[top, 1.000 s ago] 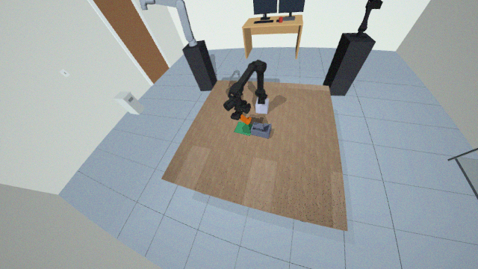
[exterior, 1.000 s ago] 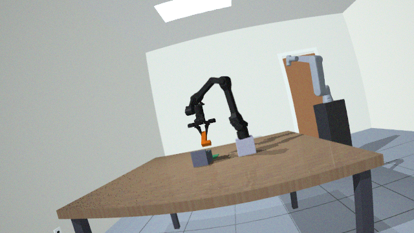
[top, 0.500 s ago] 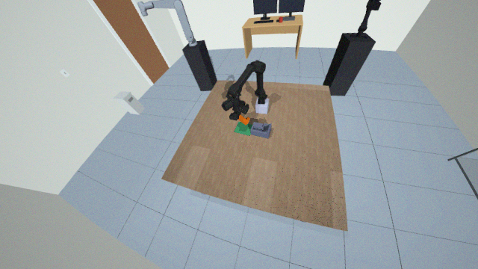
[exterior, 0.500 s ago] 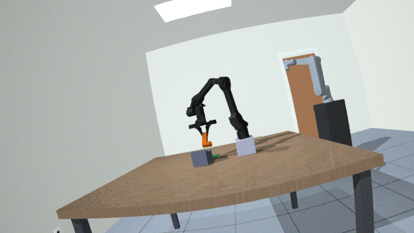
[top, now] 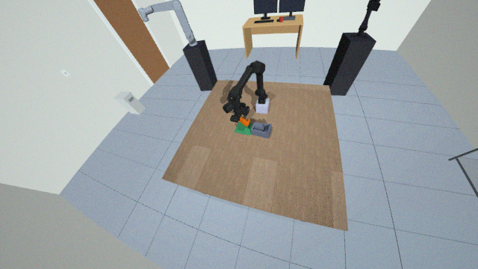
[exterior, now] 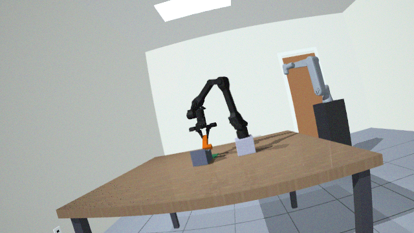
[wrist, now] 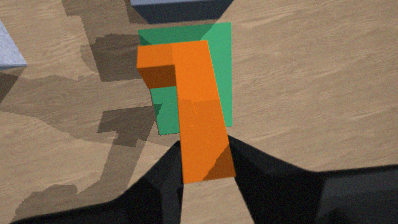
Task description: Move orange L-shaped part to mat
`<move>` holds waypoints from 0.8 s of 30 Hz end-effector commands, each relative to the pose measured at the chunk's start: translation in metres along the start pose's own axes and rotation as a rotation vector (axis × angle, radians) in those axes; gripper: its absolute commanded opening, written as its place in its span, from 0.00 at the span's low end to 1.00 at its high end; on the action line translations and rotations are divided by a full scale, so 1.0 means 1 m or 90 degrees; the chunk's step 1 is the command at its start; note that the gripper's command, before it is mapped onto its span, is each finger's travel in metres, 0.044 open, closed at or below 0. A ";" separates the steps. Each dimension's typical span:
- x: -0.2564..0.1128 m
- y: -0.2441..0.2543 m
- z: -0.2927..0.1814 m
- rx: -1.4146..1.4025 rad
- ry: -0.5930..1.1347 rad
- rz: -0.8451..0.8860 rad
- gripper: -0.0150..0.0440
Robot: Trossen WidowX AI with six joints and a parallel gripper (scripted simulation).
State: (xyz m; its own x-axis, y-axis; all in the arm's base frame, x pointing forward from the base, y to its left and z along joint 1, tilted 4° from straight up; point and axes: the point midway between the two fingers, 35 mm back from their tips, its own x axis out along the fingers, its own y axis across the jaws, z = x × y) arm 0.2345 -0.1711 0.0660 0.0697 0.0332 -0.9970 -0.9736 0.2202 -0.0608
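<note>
The orange L-shaped part (top: 245, 121) (exterior: 205, 142) (wrist: 200, 100) is out of the tray, in the air over the green mat (top: 243, 129) (exterior: 215, 156) (wrist: 225, 75). My gripper (exterior: 205, 136) (wrist: 203, 143) is shut on the straight end of the part. In the wrist view the L-shaped end points away from the fingers, toward the tray, and looks lower than the held end. The part's shadow falls on the table left of the mat. The grey tray (top: 267, 134) (exterior: 198, 158) (wrist: 185, 11) stands beside the mat, with its pocket empty.
The arm's white base block (top: 262, 107) (exterior: 246, 146) (wrist: 7, 47) stands on the wooden table (top: 299, 149) (exterior: 275, 175) (wrist: 310, 100), behind the tray in the top view. The tray's wall rises above the mat at the top of the wrist view.
</note>
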 end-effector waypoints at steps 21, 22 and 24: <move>0.040 0.001 0.001 0.001 -0.003 0.002 0.25; 0.042 0.001 0.001 0.001 -0.003 0.002 0.25; 0.045 0.001 0.001 0.001 -0.003 0.002 0.25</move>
State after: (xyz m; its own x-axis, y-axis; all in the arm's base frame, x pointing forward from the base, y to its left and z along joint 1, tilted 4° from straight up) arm 0.2372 -0.1695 0.0272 0.0697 0.0337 -0.9970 -0.9738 0.2194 -0.0607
